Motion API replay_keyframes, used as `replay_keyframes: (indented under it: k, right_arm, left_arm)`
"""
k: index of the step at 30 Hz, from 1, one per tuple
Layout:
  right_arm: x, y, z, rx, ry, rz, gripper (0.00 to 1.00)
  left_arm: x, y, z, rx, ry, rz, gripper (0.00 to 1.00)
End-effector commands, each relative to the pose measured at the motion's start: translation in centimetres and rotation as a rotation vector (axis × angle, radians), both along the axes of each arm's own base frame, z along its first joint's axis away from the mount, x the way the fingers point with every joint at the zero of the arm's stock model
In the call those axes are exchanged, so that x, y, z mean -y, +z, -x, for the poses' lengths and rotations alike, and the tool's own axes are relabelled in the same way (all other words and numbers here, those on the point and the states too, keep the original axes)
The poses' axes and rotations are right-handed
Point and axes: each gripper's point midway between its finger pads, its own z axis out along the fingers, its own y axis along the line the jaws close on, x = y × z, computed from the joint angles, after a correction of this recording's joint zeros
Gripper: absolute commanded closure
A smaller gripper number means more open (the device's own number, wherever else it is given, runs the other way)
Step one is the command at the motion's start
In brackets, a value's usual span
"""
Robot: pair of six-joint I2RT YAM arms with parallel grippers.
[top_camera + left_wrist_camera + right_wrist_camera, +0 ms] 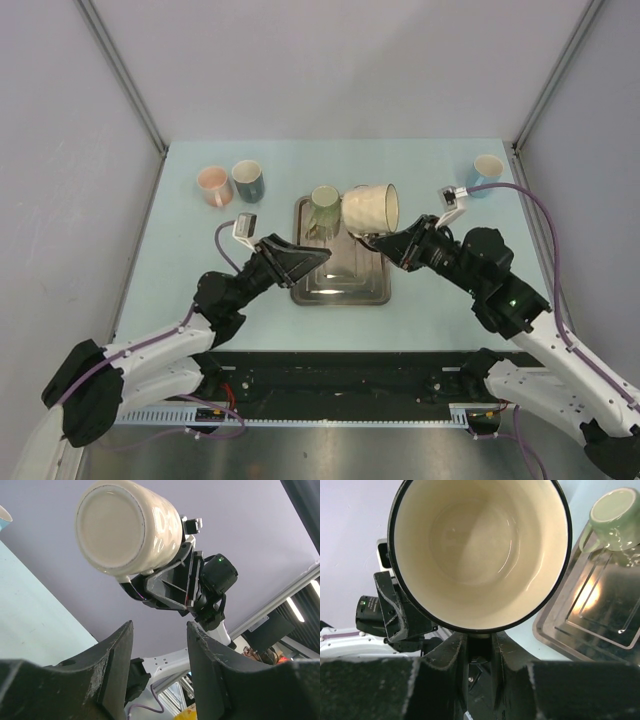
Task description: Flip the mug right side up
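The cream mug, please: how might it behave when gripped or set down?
The cream mug looks glazed and glossy, so it is probably slippery in the right gripper. It is likely rigid ceramic, so breakable if dropped. Laid on its side, it could roll.

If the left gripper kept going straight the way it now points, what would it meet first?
Most likely the right gripper just beneath the cream ceramic mug it holds, or that mug's base; depth is hard to judge.

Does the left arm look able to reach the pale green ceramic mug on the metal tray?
Probably yes: the open left fingers sit short of the pale green mug, nothing between, though the cream ceramic mug in the right fingers hangs close beside.
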Motion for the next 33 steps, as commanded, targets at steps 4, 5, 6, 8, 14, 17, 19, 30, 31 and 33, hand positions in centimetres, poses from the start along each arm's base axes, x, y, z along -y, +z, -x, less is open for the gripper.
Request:
replay_keyframes:
  k: [4,5,6,8,14,17,19,30,31,33]
  right_arm:
    - [3.8,6.6,-2.4,0.147,-0.177,0.0,1.0]
    - [4.7,6.1,-3.3,0.145,-0.222,0.06,1.0]
    - [5.7,4.7,-3.9,0.104,-0.263,0.135,1.0]
    - [8.0,4.4,-6.0,0.091,-0.404,0.229,1.0]
    - [13.6,0.3,-9.3,-0.025,-0.636,0.501,1.0]
    - [16.4,-2.3,-10.5,-0.114,-0.708,0.596,1.0]
    - [18.4,-4.1,-11.4,-0.183,-0.753,0.645,1.0]
    - [25.3,-11.0,-14.9,-0.434,-0.899,0.75,1.0]
    - [25.7,-12.0,-15.3,-0.464,-0.903,0.753,1.0]
    - [27.1,-12.9,-16.0,-0.496,-0.946,0.742,1.0]
  left_arm:
    - [-1.9,0.4,0.9,0.034,0.014,0.028,0.48]
    - [-2.2,0.2,0.8,0.032,0.024,0.023,0.48]
    - [-2.3,-0.3,0.8,0.027,0.031,0.013,0.48]
    - [-2.8,-0.5,1.0,0.035,0.053,-0.016,0.48]
    - [-4.1,-1.6,1.0,0.035,0.141,-0.132,0.48]
    - [-4.7,-1.6,1.0,0.031,0.182,-0.2,0.48]
    - [-5.0,-3.0,0.8,0.011,0.205,-0.279,0.48]
    - [-6.6,-5.3,1.2,-0.04,0.256,-0.355,0.48]
    - [-6.7,-5.4,1.3,-0.041,0.257,-0.356,0.48]
    - [-6.8,-6.0,1.3,-0.053,0.261,-0.365,0.48]
